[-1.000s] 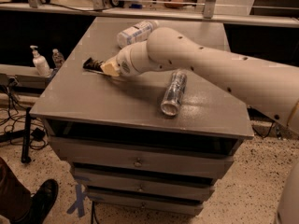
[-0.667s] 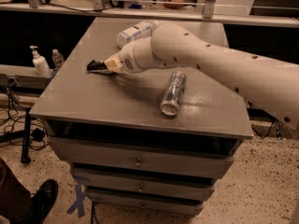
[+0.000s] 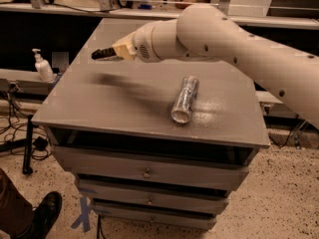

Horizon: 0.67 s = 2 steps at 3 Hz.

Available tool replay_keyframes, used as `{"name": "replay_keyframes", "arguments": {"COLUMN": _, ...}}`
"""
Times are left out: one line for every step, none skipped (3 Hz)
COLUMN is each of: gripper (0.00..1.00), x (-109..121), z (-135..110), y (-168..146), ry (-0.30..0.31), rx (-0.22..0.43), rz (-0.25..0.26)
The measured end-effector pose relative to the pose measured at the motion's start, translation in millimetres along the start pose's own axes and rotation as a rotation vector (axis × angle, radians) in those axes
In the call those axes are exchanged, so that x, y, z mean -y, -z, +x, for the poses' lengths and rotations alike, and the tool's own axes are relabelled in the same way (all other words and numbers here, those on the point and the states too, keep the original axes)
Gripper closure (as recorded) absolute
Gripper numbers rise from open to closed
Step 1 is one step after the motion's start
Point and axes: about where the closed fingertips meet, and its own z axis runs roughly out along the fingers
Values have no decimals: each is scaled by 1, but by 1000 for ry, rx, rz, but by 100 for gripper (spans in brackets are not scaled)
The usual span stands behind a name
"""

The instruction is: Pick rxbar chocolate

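My gripper hangs in the air above the left rear part of the grey cabinet top, at the end of the white arm that reaches in from the right. A dark flat piece, the rxbar chocolate, sticks out of its tip, so it is shut on the bar. No bar lies on the cabinet top; only the arm's shadow falls below the gripper. The white bottle is hidden behind the arm.
A silver patterned can lies on its side right of the middle of the top. Drawers fill the cabinet front. A soap dispenser stands on a ledge to the left. A person's shoe is at bottom left.
The gripper has risen from the cabinet top and moved a little right, taking the dark bar up with it. The can has not moved.
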Motion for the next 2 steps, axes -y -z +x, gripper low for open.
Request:
{"name": "replay_keyframes", "arguments": {"gripper": 100, "x": 1, "z": -27, "y": 26, "ry": -22, "rx": 111, "rz": -12}}
{"name": "replay_keyframes", "arguments": {"gripper": 100, "x": -5, "z": -34, "y": 30, "ry": -23, "rx": 129, "rz": -21}}
